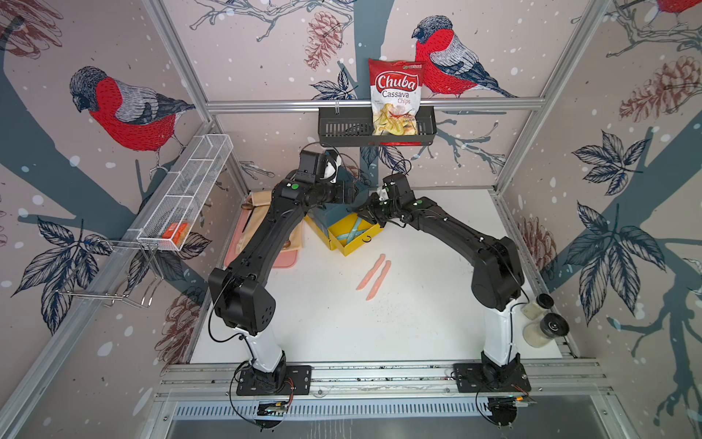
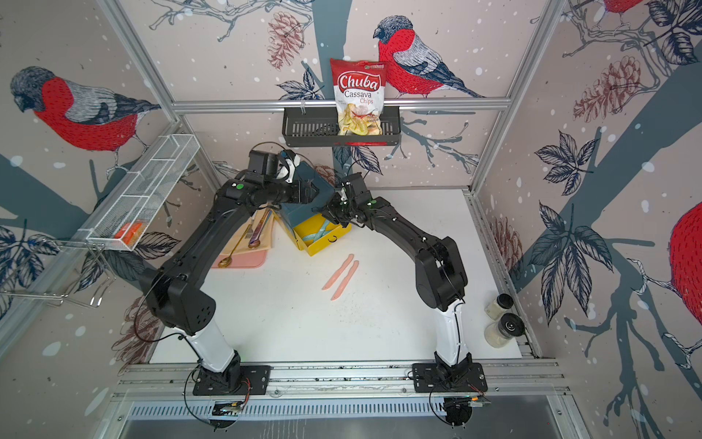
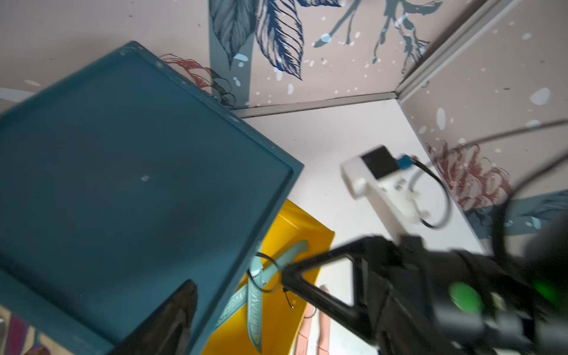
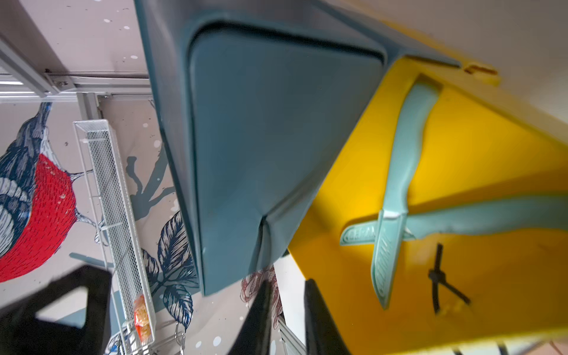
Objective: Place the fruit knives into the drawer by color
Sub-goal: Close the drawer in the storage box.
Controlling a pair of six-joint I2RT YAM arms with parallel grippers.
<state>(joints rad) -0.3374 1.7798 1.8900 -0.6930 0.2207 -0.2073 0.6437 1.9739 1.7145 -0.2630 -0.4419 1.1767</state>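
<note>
Both arms arch inward to the chest of drawers [image 1: 331, 221] at upper centre. The left pincer [image 1: 356, 194] hangs over its top, wide open. The right pincer [image 1: 362, 213], nearly closed, is apparently at the ring pull [image 3: 261, 272]. Two blue knives [image 1: 351, 232] cross in the open yellow drawer [image 1: 343, 249]; two pink knives [image 1: 374, 277] lie mid-frame on the tabletop [image 1: 342, 327].

Overhead pair; wrists close on drawer [image 3: 123, 184]

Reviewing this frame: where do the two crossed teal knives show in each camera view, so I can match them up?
Top view: teal knives, centre of picture, crossed inside the open yellow drawer.
Top view: same place, slightly further left in the picture.
Left wrist: low in the picture, middle, partly hidden behind the teal chest.
Right wrist: right of the picture's centre, on the drawer floor.
Shared landmark: the yellow drawer around them.
</note>
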